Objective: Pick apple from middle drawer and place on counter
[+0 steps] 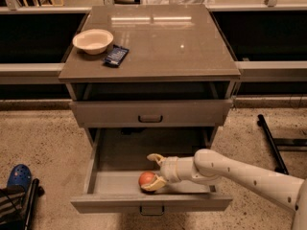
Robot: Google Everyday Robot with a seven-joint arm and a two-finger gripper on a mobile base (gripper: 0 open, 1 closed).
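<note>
Our tool (pixel 154 172) sits open in the middle drawer (pixel 120 155) beside the apple (pixel 146 178); we should centre it before closing.

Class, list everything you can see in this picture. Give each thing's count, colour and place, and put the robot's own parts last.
counter: one, glossy grey-brown, top of the cabinet
bowl: one, cream, counter's left side
packet: one, dark blue, flat on the counter beside the bowl
upper drawer front: one, grey, shut, under the counter
middle drawer: one, grey-brown, lowest, pulled open
apple: one, red-orange, in the middle drawer near its front
shoe: one, blue, floor at lower left
frame: one, black, floor at right
arm: one, white, reaching in from lower right
gripper: one, cream, open, inside the middle drawer at the apple
</note>
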